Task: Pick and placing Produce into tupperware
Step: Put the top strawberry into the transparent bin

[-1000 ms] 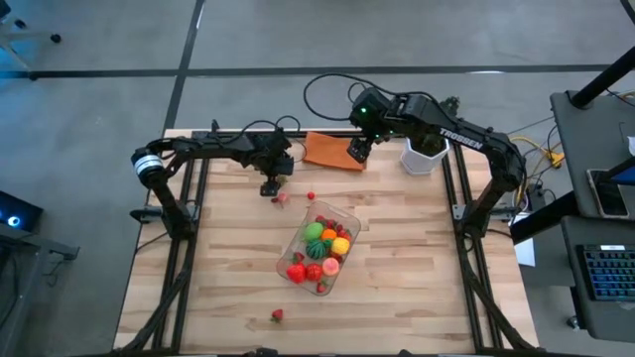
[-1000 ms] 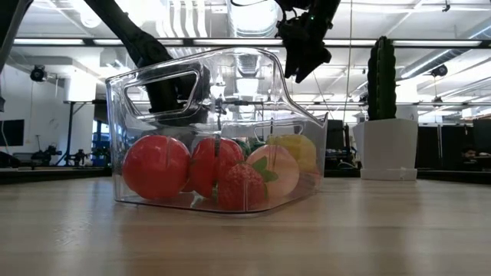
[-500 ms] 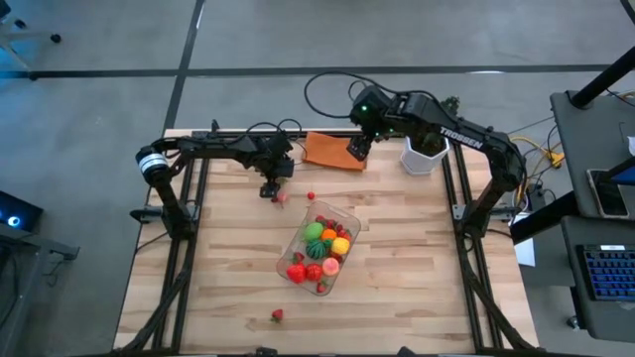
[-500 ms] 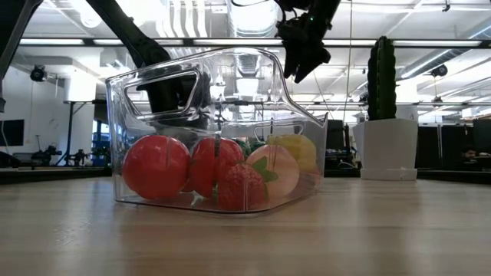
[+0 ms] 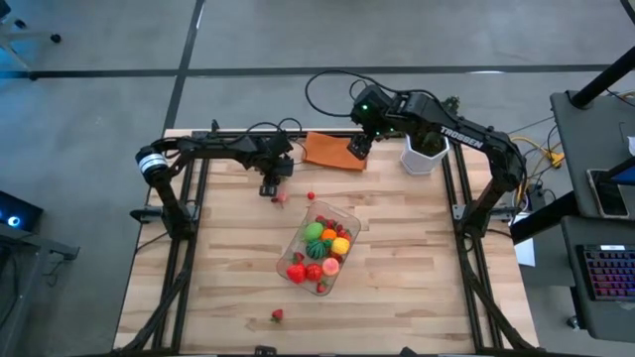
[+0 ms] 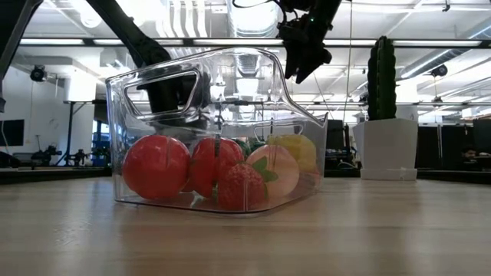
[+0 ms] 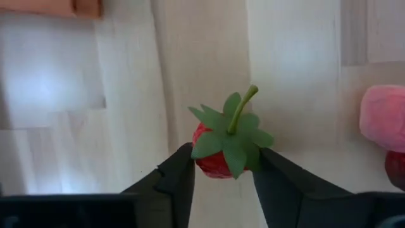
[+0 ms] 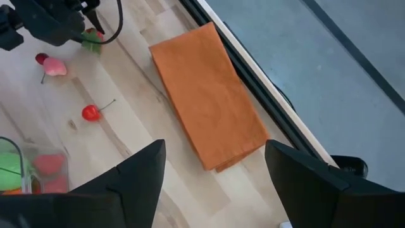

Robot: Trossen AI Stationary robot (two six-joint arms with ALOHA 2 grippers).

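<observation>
my left gripper [image 7: 218, 166] pinched a strawberry [image 7: 223, 147] at its body; it looked light, slick; right gripper [image 8: 212, 166] gaped.

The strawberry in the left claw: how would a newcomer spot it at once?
Start at the clear tupperware mid-table, then go toward the orange cloth. The left claw is closed on the strawberry. Unlike the loose cherry, it has a leafy green cap.

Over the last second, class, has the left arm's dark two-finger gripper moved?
No. The left gripper sits at the same spot beside the flat orange cloth, shut on a red strawberry.
</observation>
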